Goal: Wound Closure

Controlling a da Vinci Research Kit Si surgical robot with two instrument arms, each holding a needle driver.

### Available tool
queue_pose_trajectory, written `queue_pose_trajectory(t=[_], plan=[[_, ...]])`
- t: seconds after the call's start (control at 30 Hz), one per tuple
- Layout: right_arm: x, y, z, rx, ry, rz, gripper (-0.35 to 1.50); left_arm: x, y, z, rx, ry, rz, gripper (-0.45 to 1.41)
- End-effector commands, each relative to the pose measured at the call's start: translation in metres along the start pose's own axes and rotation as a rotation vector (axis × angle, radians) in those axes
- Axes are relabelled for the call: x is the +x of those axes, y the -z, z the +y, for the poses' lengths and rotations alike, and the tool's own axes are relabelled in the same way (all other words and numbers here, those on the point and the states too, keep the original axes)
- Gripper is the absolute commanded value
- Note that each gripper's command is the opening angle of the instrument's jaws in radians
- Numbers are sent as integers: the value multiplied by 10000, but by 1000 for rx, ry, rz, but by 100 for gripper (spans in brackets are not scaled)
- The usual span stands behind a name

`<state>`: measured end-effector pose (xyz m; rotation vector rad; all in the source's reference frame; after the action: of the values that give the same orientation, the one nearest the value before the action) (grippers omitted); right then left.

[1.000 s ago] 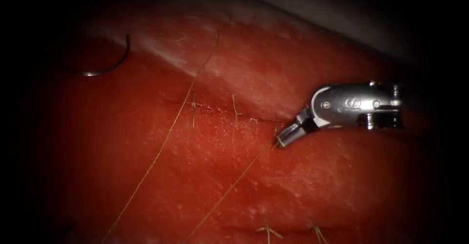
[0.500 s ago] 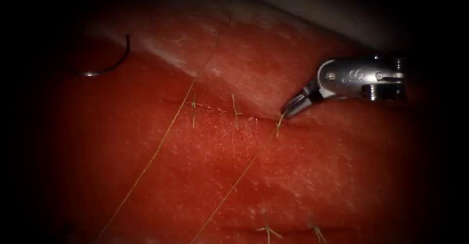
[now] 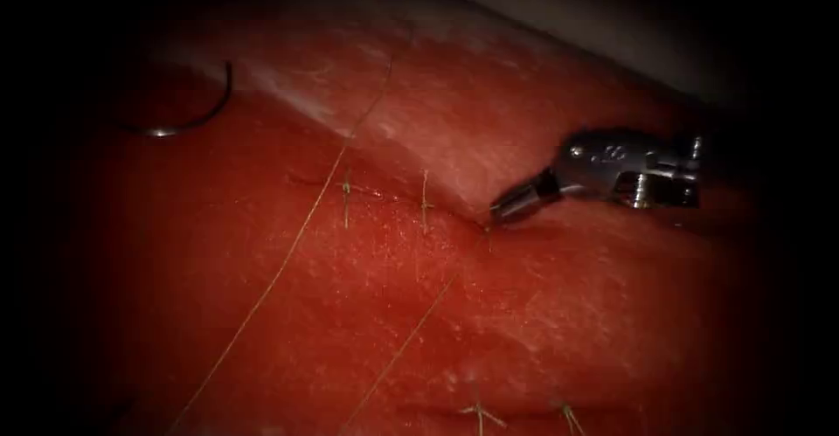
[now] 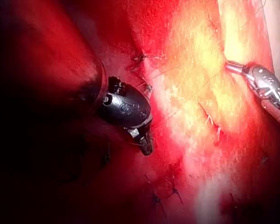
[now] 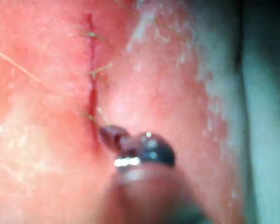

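The right arm's tool (image 3: 500, 215) comes in from the right as a polished steel wrist with a rounded housing and small screw heads; a faint embossed mark sits on the housing, too dim to read; its slim jaws are closed together, tips pressed at the right end of the cut (image 3: 384, 196), and whether they pinch the thread or the tissue there cannot be told. The cut is a thin dark line across glistening, finely pebbled red tissue (image 3: 542, 331), crossed by two short pale stitches (image 3: 346, 200); a paler, whitish ridge of fat rises just behind it. The needle (image 3: 188, 113) is a dark curved wire with a bright lower bend; it lies free on the tissue, well apart to the left of the cut, held by neither tool and not in the tissue. A fine tan thread (image 3: 288, 257) runs in a long diagonal across the left end of the cut, and a second strand descends from the cut's right end. The left arm's tool (image 4: 146, 148) is a dark, rounded metal wrist with stubby jaws drawn shut, holding the second strand taut; it hangs above shadowed tissue.
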<state>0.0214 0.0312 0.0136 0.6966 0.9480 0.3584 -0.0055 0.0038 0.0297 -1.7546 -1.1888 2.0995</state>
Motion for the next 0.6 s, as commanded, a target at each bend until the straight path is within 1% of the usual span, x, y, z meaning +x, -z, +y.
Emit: queue_pose_trajectory(t=[0.03,0.07,0.1,0.13,0.17,0.2,0.23,0.33,0.37,0.4,0.47,0.53,0.57,0.6], plan=[[4,-3,5,-35,-18,42,-35,1,-6,-3,14,14,11,-35],[10,7,7,-103,-64,139,19,18,-4,-10,36,-15,30,-35],[16,18,6,-156,-101,211,68,32,-3,-17,52,-27,45,-35],[16,18,6,-156,-101,211,68,32,-3,-17,52,-27,45,-35],[27,44,4,-265,-178,344,111,66,3,-38,93,-65,57,-35],[31,51,2,-297,-197,361,123,76,6,-45,111,-81,55,-35],[41,70,-2,-360,-233,383,136,98,16,-62,149,-95,57,-35],[50,94,-11,-434,-279,415,145,124,35,-89,210,-109,80,-35],[57,110,-23,-482,-303,450,146,142,53,-115,279,-132,62,-35],[59,112,-27,-502,-292,454,146,148,61,-128,312,-148,48,-35],[63,115,-40,-532,-284,452,146,158,76,-152,372,-163,34,-35],[69,107,-65,-502,-270,448,131,175,101,-199,479,-179,27,-35],[71,103,-70,-495,-272,450,130,178,104,-210,505,-179,28,-35],[75,93,-80,-477,-277,464,125,182,107,-231,520,-179,29,-35]])
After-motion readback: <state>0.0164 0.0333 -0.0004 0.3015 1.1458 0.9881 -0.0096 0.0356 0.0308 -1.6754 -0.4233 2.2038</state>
